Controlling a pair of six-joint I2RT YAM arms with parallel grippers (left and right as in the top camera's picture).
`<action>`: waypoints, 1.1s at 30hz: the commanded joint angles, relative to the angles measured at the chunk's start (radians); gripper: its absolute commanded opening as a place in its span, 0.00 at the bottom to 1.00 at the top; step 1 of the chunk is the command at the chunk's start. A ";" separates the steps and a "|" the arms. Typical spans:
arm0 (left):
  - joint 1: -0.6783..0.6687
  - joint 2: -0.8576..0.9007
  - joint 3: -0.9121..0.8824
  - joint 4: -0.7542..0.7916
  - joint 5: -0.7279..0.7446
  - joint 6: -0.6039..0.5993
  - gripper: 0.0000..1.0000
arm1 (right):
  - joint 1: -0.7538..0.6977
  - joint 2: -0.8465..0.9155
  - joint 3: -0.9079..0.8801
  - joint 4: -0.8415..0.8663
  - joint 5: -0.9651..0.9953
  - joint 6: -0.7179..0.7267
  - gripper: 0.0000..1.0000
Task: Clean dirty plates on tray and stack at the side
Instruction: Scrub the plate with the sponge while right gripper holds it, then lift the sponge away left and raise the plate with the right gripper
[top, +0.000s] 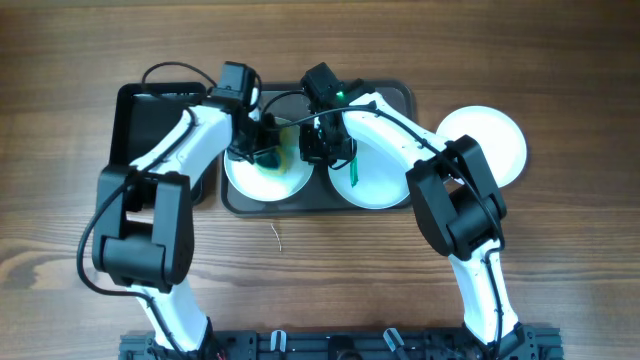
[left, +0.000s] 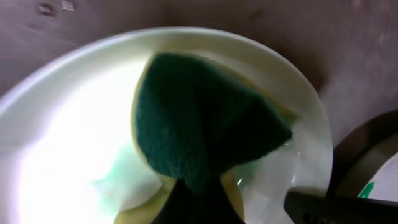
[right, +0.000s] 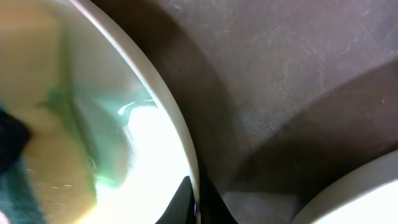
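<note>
My left gripper (top: 259, 146) is clamped on the sponge (left: 205, 124), pressing the plate (left: 50, 81) under it on the tray (right: 280, 81); my right gripper (right: 196, 206) pinches that plate's rim just beside, so I'd worry a hard scrub yanks it free.

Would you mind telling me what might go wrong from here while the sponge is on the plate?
1. The right tool seems to pinch only the rim of the left plate; scrubbing pressure from the sponge could make it slip or tip.
2. The left tool works close beside it, so the two may collide.
3. The green smear might spread rather than lift.
</note>
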 joint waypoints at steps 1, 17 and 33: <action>0.054 -0.076 0.069 -0.026 -0.001 0.023 0.04 | -0.001 0.036 -0.035 -0.009 0.073 -0.005 0.04; 0.210 -0.186 0.091 -0.140 -0.026 0.019 0.04 | 0.040 -0.170 -0.017 -0.058 0.400 -0.103 0.04; 0.266 -0.186 0.090 -0.170 -0.065 0.020 0.04 | 0.298 -0.383 -0.017 -0.066 1.283 -0.278 0.04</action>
